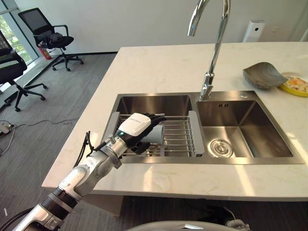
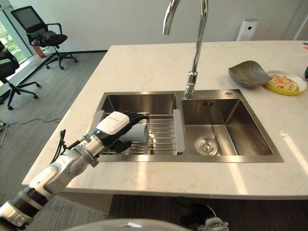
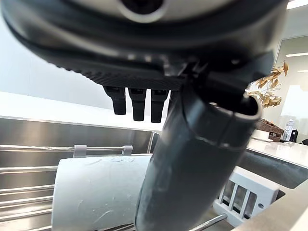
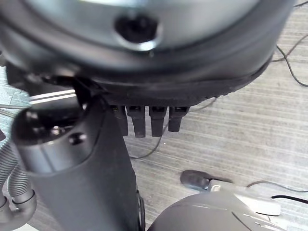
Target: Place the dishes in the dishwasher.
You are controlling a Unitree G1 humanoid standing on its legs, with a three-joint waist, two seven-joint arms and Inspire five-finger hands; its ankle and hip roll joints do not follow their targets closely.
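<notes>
Setting: a pale stone counter [image 1: 159,67] with a steel double sink [image 1: 250,159] set into it and a tall tap [image 1: 211,53] standing between the two basins
Rack: a wire drying rack [image 1: 180,137] sits across the left basin, with grey end pieces on either side
Dish by the hand: a pale grey cup [image 2: 139,132] lies on its side on the rack wires, its round body just past the hand in the left wrist view
Left hand: the left hand [image 1: 137,127] reaches over the rack from the near left, dark fingers [image 2: 134,115] draped across the top of the cup and the thumb [image 3: 192,163] down its near side; it is still open round the cup and has not yet gripped it
Right hand: the right hand [image 4: 144,62] hangs low over striped grey floor, fingers [image 4: 144,120] straight and holding nothing
Other dishes: a dark grey bowl [image 1: 262,76] and a yellow plate [image 1: 296,85] rest touching each other on the far right of the counter
Dishwasher: no point can be given for it
Doing it well: press thumb and fingers from opposite sides of the cup before lifting, since a round cup on wires is likely to roll
Lift: raise it straight up clear of the wires and the grey end pieces, then swing away
Risk: a loose hold could drop the cup into the basin
</notes>
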